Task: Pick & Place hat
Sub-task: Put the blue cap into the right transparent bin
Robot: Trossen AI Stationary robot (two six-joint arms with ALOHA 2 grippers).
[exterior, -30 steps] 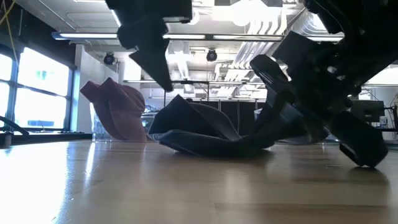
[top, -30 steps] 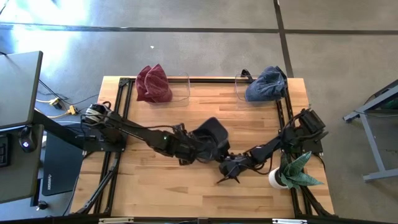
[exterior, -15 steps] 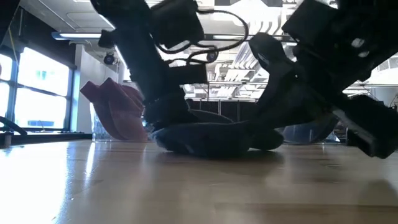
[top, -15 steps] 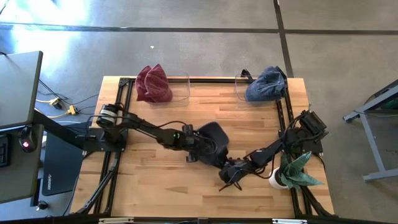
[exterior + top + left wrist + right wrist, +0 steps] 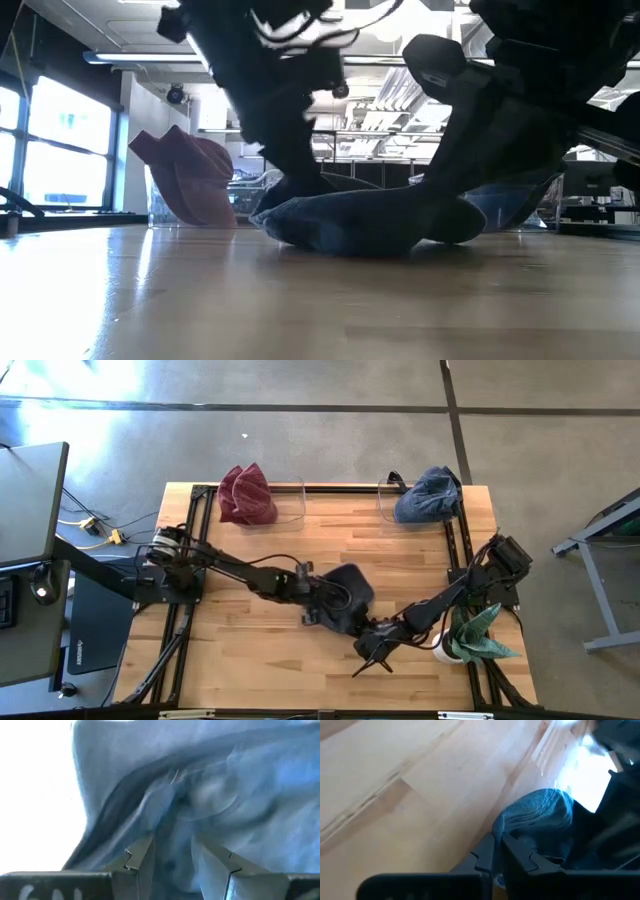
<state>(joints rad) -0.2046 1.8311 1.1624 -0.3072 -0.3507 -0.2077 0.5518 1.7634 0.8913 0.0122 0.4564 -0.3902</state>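
We've got the dark blue hat [image 5: 348,592] lying limp near the table's [image 5: 240,660] middle, toward the front edge. Left gripper [image 5: 172,857] is half-open w/ soft, creased cloth between its fingers; right gripper [image 5: 496,851] is pinched shut on the brim edge. Risk: floppy fabric could slip if we pull apart unevenly.

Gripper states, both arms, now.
Left gripper: partly closed, fingers on either side of a fold of the blue hat; firm grip cannot be told.
Right gripper: shut on the hat's edge.
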